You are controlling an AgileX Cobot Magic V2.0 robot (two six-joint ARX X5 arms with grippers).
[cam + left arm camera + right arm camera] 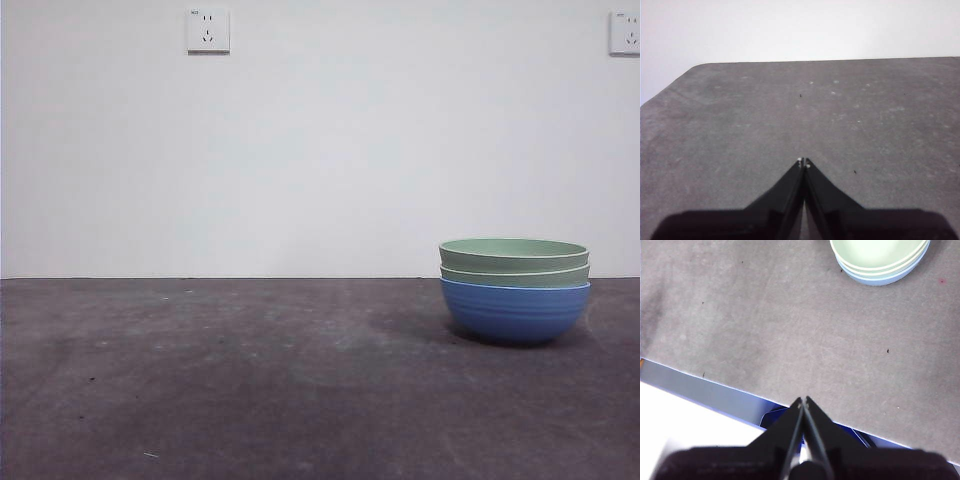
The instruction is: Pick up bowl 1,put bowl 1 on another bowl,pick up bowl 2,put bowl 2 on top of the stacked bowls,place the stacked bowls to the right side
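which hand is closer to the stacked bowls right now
Right. The right hand hangs shut over the table's edge with the stacked bowls in its wrist view. The left hand, also shut, sees only bare table.

Only obstacle: the stacked bowls (514, 290) on the table's (250, 380) right side, back near the wall (320, 150). Table surface left of and in front of the stack is open.

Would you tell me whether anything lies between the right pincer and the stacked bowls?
Nothing visible does: in the right wrist view only bare grey table lies between the shut right pincer and the stacked bowls.
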